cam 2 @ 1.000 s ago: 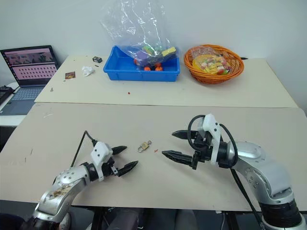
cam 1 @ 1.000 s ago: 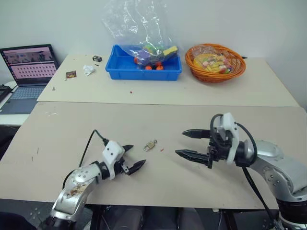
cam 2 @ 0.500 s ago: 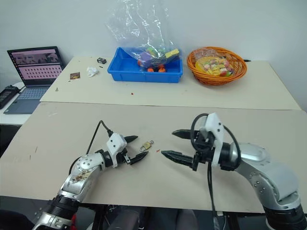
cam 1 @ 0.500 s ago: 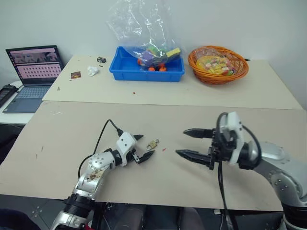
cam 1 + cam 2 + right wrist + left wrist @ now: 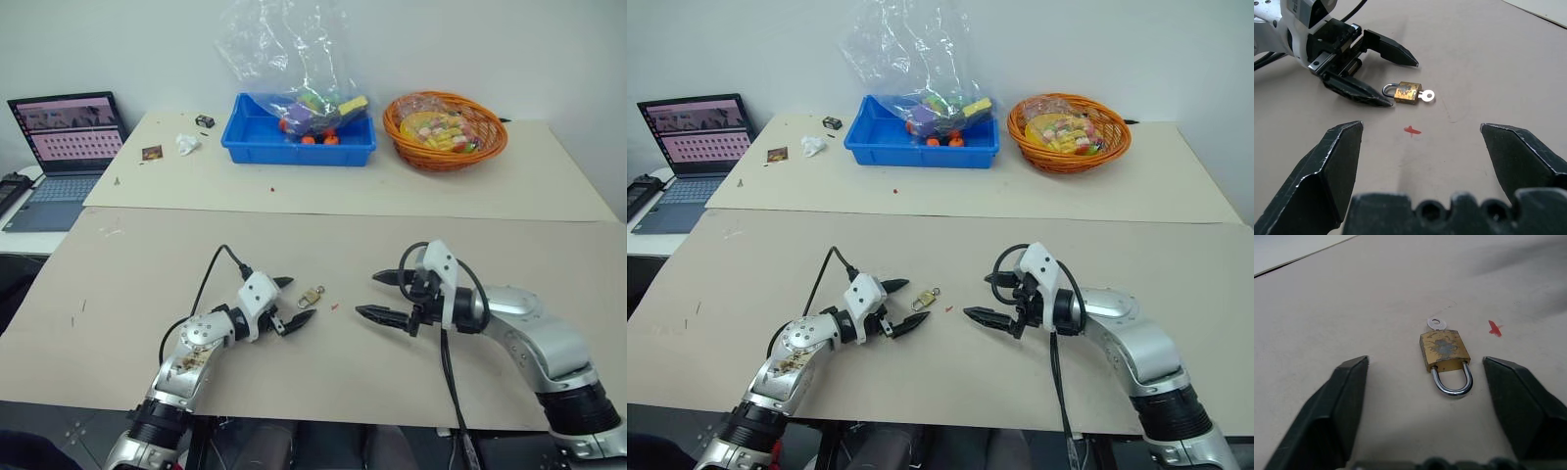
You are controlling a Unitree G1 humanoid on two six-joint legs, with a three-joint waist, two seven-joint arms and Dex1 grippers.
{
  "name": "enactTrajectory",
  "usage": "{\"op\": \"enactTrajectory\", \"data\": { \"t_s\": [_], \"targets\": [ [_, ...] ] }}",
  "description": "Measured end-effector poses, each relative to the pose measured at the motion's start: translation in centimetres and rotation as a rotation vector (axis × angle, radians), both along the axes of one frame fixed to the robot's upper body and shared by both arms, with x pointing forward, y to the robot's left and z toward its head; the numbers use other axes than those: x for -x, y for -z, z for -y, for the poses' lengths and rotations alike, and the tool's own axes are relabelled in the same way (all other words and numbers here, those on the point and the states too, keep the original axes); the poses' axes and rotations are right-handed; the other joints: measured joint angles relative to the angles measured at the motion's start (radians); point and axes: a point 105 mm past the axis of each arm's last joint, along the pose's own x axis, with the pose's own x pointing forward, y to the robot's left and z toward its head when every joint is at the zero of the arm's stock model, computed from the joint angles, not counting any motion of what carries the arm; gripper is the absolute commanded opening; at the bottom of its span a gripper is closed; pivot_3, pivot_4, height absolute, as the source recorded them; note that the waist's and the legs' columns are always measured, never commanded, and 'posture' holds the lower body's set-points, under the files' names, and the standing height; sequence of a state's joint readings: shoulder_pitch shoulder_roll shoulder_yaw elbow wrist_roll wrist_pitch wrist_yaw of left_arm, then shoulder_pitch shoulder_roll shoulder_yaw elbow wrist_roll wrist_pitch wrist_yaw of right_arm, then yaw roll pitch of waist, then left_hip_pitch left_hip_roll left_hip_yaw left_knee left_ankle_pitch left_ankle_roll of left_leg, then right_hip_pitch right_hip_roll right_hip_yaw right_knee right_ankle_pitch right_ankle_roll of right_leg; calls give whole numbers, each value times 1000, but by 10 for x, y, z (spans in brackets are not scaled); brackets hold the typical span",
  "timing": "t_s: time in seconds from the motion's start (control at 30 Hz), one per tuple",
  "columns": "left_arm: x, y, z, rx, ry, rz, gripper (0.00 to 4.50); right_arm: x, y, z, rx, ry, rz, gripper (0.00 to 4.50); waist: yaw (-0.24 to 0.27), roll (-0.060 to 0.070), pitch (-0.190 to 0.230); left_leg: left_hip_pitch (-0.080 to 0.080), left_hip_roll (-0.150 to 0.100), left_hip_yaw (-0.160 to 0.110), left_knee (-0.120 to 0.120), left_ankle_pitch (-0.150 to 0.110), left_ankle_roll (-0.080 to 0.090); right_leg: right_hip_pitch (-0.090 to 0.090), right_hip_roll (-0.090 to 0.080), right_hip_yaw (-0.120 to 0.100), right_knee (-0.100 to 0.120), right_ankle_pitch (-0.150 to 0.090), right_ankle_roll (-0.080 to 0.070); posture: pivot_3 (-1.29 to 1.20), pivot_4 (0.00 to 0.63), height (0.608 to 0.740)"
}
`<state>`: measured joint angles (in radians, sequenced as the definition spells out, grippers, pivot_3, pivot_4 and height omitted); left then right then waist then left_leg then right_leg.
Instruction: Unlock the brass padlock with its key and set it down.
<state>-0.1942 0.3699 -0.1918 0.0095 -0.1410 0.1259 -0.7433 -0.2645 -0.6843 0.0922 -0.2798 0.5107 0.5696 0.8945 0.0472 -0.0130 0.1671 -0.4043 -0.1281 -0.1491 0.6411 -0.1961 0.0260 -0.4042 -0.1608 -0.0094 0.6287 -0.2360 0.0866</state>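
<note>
A pale beige counter (image 5: 118,284) carries the brass padlock (image 5: 1444,350) lying flat, the key (image 5: 1436,324) at its base, beside a small red mark (image 5: 1494,328). On the far counter sit a blue bin (image 5: 299,142) and an orange basket (image 5: 446,129), with a laptop (image 5: 64,147) on a separate table to the left.

The head's two eyes look forward and down over the table (image 5: 118,284) from well above. Each wrist camera sits low and close, sighting along its own claw — and both share the brass padlock (image 5: 1444,350) with the key (image 5: 1426,96) from opposite sides.
</note>
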Motion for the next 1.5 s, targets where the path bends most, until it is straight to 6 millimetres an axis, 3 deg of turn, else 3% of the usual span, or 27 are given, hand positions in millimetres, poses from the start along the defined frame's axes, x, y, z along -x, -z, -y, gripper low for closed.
{"op": "enactTrajectory", "data": {
  "t_s": [0.03,0.13,0.2,0.47,0.7,0.8,0.93,1.03,1.13,1.33,1.5],
  "targets": [
    [0,0,2,-2,7,-2,2506,0,0,0,0,-1,-1,4500,0,0,0,0,0,0,0,0,0,0,0,0,0,0,0,0,150,740],
    [1,1,8,6,22,-6,1244,1,1,0,-2,-7,-4,4500,1,0,0,0,0,0,0,0,0,0,0,0,0,0,0,0,150,740],
    [1,1,12,-1,30,-6,824,1,1,0,-3,-9,-5,4500,1,0,0,0,0,0,0,0,0,0,0,0,0,0,0,0,150,740],
    [-4,1,20,17,36,-11,830,3,-2,3,-11,-1,5,4500,2,0,0,0,0,0,0,0,0,1,0,0,0,0,0,0,150,740],
    [-7,-4,15,2,17,31,830,5,1,3,-12,13,1,4500,-1,0,0,0,0,0,1,0,0,0,0,0,0,0,1,0,150,740],
    [-8,-22,-1,-68,15,161,830,5,-1,2,-11,19,11,4500,-12,-2,1,-2,1,0,1,0,0,-4,2,1,0,1,-1,0,150,740],
    [2,-73,-36,-394,96,665,830,5,-3,5,-32,41,6,4500,-25,-2,2,-4,2,2,-1,0,-1,-8,3,4,0,7,-10,0,150,740],
    [25,-96,-31,-460,172,932,830,3,-12,5,-94,59,1,4500,-24,-2,2,-4,1,3,-1,-1,0,-7,2,6,-3,7,-10,0,150,740],
    [46,-99,-21,-397,207,1011,830,-1,-25,2,-164,67,-13,4500,-25,-2,2,-4,1,5,-1,-1,1,-7,3,7,-2,7,-9,0,150,740],
    [47,-107,-15,-370,242,1119,830,3,-55,-16,-277,-66,-111,4500,-25,-2,2,-3,5,5,-1,0,-1,-8,8,7,0,5,-6,0,150,740],
    [45,-104,-11,-352,277,1122,830,8,-57,-10,-274,-160,-192,4500,-27,-2,2,-3,5,9,-1,0,-1,-9,8,10,-1,7,-7,0,150,740]
  ]
}}
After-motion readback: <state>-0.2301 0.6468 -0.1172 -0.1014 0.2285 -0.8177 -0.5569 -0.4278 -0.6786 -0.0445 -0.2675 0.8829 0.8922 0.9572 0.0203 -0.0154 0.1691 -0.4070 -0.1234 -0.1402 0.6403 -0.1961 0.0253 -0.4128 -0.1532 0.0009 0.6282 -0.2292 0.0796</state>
